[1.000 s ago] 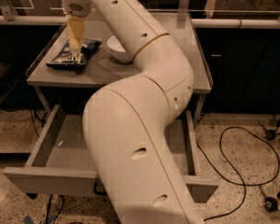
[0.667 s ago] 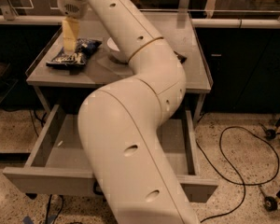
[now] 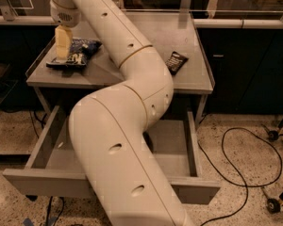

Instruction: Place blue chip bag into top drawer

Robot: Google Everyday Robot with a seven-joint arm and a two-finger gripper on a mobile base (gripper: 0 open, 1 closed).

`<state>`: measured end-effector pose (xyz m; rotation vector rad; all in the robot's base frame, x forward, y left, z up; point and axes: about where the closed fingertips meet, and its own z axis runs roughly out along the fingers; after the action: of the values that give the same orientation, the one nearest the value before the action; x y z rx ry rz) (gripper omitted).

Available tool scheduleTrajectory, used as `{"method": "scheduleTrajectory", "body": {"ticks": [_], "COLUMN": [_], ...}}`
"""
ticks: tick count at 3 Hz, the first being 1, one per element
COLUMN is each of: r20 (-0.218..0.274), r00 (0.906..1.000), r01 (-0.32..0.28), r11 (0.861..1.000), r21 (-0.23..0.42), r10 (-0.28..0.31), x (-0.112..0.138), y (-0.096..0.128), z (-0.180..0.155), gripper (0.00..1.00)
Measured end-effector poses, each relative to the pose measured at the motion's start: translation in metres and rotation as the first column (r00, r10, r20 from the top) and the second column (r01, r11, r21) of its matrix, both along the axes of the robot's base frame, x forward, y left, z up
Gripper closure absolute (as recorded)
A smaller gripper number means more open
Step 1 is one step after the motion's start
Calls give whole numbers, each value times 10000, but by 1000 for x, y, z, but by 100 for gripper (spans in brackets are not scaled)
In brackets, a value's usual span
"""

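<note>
Sliding left over blue chip bag (image 3: 81,50), pincer (image 3: 62,45) ended at its left edge, frame's upper left; grip unreadable. Bag lay on tabletop (image 3: 191,76), top drawer (image 3: 42,185) open.

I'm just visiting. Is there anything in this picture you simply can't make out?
- Camera view: the hand, low over the table's left side, covers part of the blue chip bag; contact cannot be judged.
- The arm hides the middle of the top drawer, including any handle on its front.
- The dark packet's print is too small to read.
</note>
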<state>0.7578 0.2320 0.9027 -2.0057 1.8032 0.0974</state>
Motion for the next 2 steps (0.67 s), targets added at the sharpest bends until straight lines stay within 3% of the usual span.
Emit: {"method": "scheduleTrajectory", "body": {"ticks": [2], "r20": [-213], "r00": [9989], "r01": [421], "r11": [9984], "r21": [-390], "r10": [-429], "x": [16], "y": [-7], "z": [-32], "gripper": [0]}}
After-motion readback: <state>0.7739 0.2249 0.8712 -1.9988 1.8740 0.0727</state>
